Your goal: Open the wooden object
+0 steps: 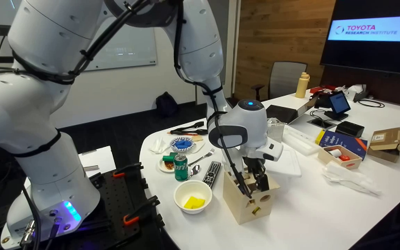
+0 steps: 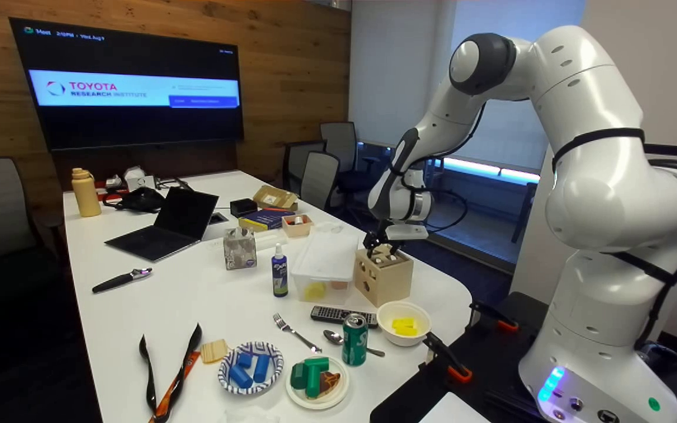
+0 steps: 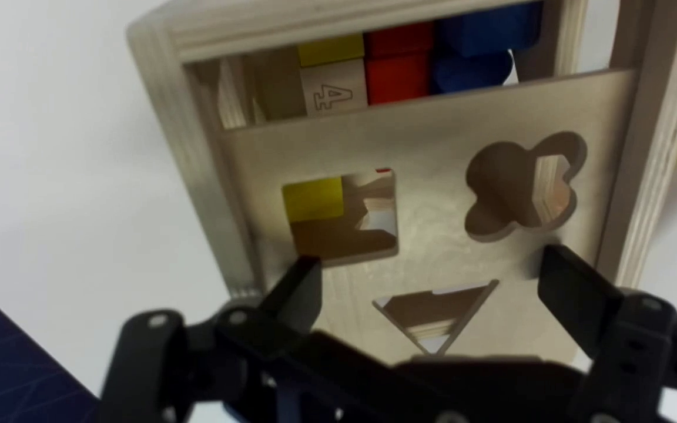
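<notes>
Wooden box [image 1: 240,205] upright on the desk [image 1: 311,211], seen in both exterior views; the gripper [image 3: 431,275] points down over its top. Fingers [image 3: 303,294] spread wide, nothing held between them; contact of the tips with the wood cannot be judged.

Wrist view: the top panel [image 3: 432,223] sits within the box frame and has square, four-lobed and triangular cutouts. It stops short of the frame's upper side in that view, leaving a gap along the edge. Through the gap: coloured blocks [image 3: 400,76] in yellow, red and blue (overlap makes the count uncertain), plus a pale surface [image 3: 347,76] marked with a 4.

Surroundings: lidded plastic container [image 2: 325,258] just beside the box, spray bottle [image 2: 280,276] upright next to it. Remote control [image 2: 338,315] lies near the box's base; cream bowl [image 1: 190,189], also near, holds yellow blocks [image 1: 194,202]. Green can [image 1: 181,167] upright near that bowl. Farther from the box, in an exterior view, a patterned bowl [image 2: 225,368] carries blue blocks [image 2: 261,368] and a plate [image 2: 315,405] carries green blocks [image 2: 315,379].
</notes>
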